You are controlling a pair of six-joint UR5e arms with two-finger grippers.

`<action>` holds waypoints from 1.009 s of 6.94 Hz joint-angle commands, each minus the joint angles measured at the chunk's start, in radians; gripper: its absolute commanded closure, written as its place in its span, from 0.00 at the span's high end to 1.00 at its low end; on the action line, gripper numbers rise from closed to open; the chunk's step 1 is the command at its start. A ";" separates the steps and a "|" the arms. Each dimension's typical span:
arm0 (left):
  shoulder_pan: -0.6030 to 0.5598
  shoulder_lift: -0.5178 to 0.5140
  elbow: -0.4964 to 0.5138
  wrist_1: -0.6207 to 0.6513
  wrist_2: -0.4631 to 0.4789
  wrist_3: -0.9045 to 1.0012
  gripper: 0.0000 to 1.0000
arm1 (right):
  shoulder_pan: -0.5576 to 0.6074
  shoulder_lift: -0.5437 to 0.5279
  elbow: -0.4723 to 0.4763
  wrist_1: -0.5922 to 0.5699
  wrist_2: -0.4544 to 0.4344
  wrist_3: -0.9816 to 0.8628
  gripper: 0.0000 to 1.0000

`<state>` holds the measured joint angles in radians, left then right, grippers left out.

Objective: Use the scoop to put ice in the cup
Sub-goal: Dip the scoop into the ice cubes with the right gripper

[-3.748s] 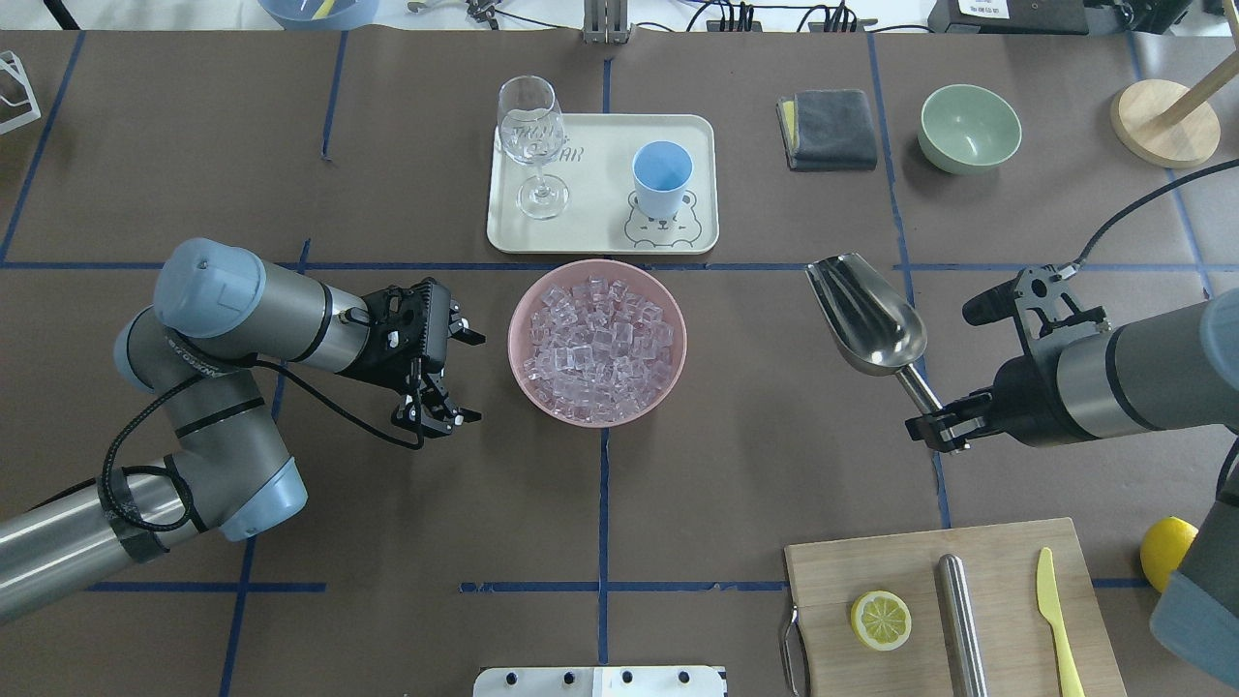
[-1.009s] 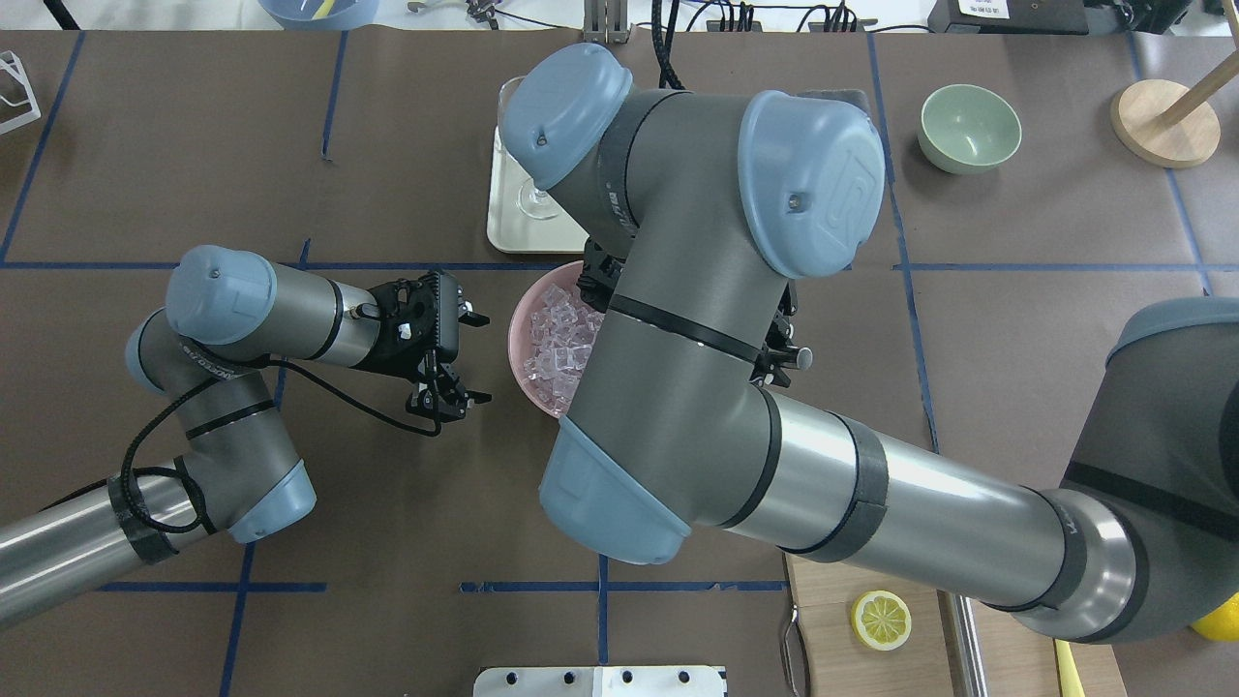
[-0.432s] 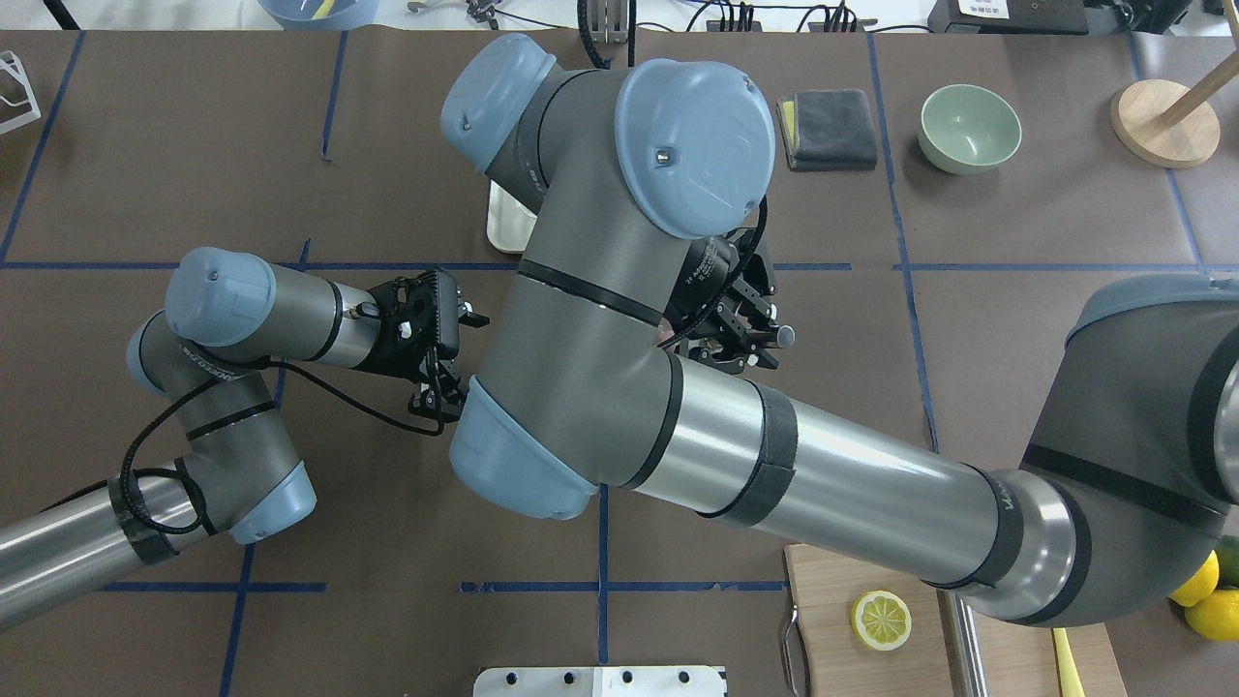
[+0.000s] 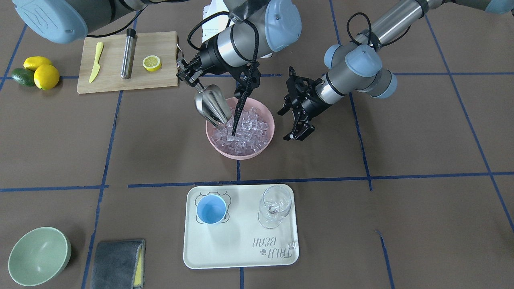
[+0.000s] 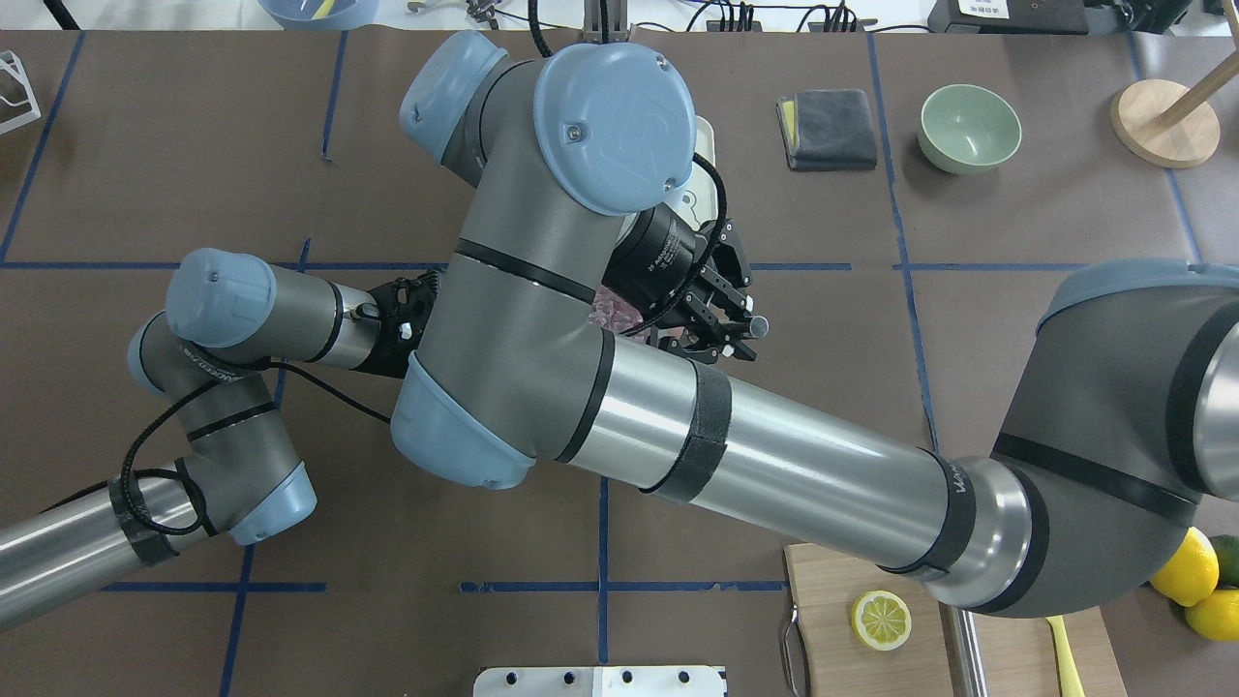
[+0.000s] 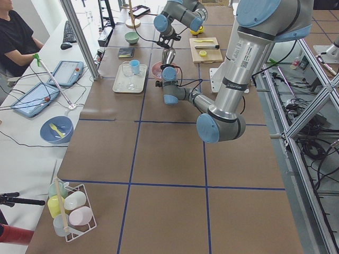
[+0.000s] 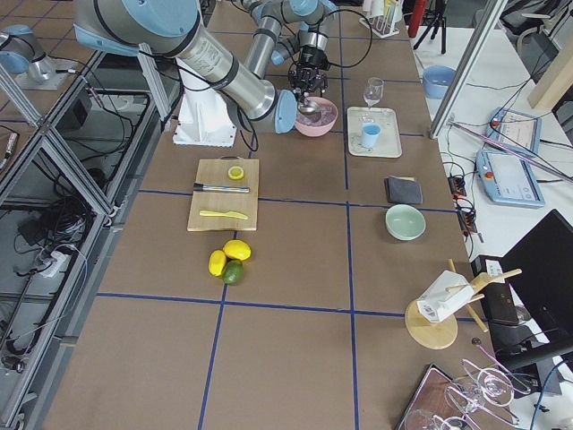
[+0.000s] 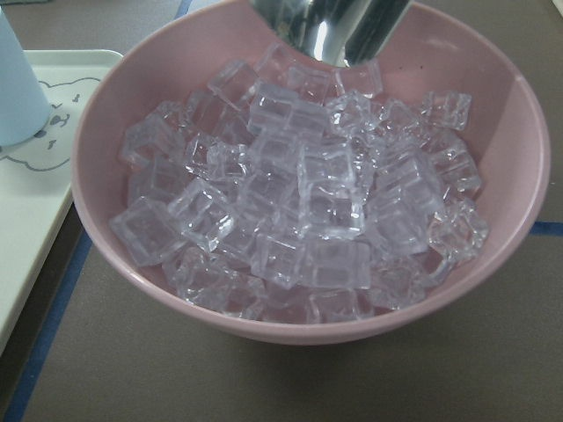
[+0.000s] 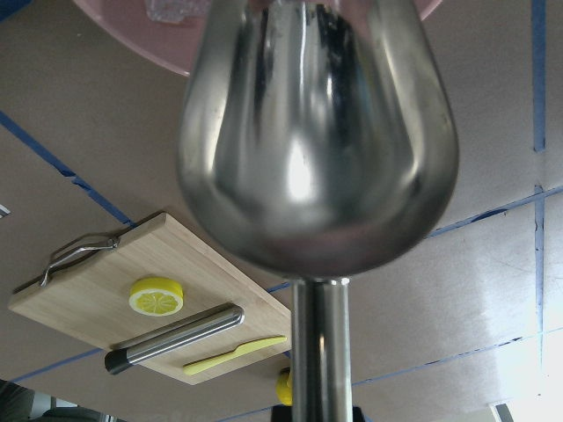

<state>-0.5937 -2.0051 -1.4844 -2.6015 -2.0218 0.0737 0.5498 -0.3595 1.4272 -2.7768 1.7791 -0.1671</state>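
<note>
Seen from across the desk, the right hand [image 4: 189, 77] grips the scoop [image 4: 211, 106] by its handle, mouth just above the ice [image 4: 249, 126] at 10 o'clock in the pink bowl [image 4: 241, 154], the left hand [image 4: 283, 126] spread wide at the bowl's 3 o'clock, the cup [image 4: 211, 209] on the tray [image 4: 241, 249] at 7 o'clock.

Overhead, the right arm [image 5: 542, 290] hides most of the pink bowl [image 5: 612, 312]; the left wrist view crops cup [image 8: 18, 79] and scoop [image 8: 334, 26].

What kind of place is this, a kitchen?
Probably a robotics lab, not a kitchen: blue tape lines grid the table, aluminium framing stands around it, and a person sits at tablets.
</note>
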 commanded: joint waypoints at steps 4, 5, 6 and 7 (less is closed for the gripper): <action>0.000 -0.001 0.001 0.000 0.000 0.000 1.00 | -0.034 0.004 -0.039 0.005 -0.026 0.000 0.00; 0.000 -0.001 0.001 0.000 0.000 0.000 1.00 | -0.040 0.002 -0.039 0.008 -0.026 0.000 0.00; 0.000 -0.001 0.001 0.000 0.000 0.000 1.00 | -0.047 0.001 -0.039 0.011 -0.024 0.001 0.00; 0.000 -0.001 0.001 0.000 0.000 0.000 1.00 | -0.051 0.001 -0.037 0.014 -0.023 0.003 0.00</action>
<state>-0.5937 -2.0064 -1.4834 -2.6016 -2.0218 0.0736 0.5059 -0.3580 1.3885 -2.7668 1.7547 -0.1659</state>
